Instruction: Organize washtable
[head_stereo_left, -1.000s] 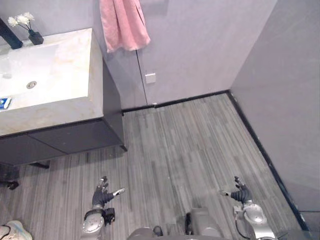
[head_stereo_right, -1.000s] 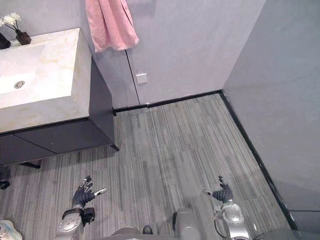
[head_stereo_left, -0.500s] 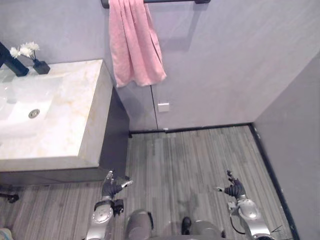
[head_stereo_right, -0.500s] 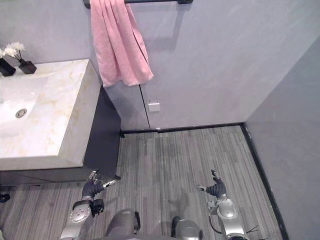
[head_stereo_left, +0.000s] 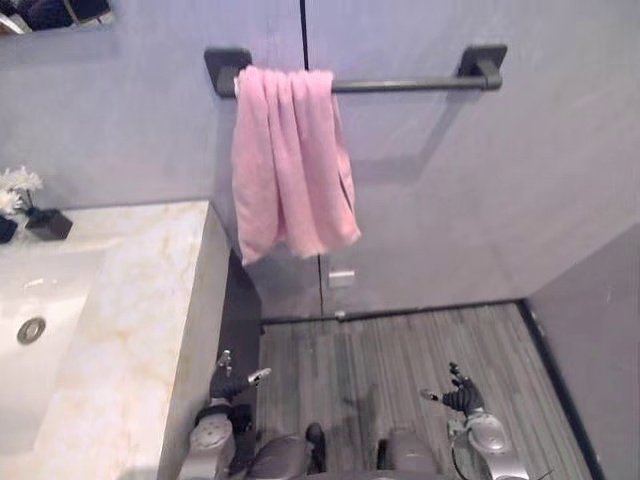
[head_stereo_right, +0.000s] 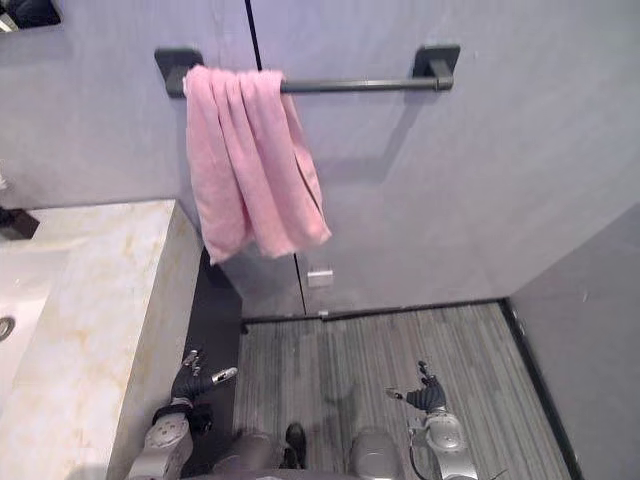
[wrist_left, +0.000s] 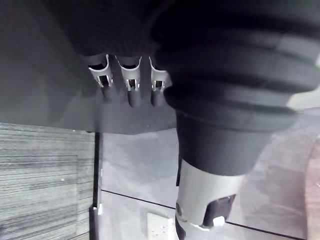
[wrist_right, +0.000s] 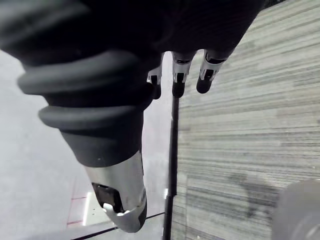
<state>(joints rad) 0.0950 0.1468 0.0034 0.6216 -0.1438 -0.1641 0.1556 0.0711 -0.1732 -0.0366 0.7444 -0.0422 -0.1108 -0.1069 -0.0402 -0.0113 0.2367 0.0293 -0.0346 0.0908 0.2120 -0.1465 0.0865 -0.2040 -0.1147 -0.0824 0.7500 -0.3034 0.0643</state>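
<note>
nearby, hanging low over the floor (head_stereo_left: 400, 350): left hand (head_stereo_left: 232, 383), fingers loosely apart and holding nothing, just beside the dark front corner under the worktop (head_stereo_left: 130, 330). across on the other side, well apart from that corner: right hand (head_stereo_left: 458, 397), likewise spread and empty. up and to the left of the left hand, pale marble worktop with a sunken sink (head_stereo_left: 40, 300), right edge running from near that hand away toward the wall. judged the left hand's reach, not the right's. at the back edge, a small dark vase of white flowers (head_stereo_left: 42, 222). beyond, on the wall, a pink towel (head_stereo_left: 290, 165) draped over the left end of a dark rail (head_stereo_left: 420, 84). against a second ago: camera tipped upward, so rail newly in sight and worktop closer. both hands low and open as before.
</note>
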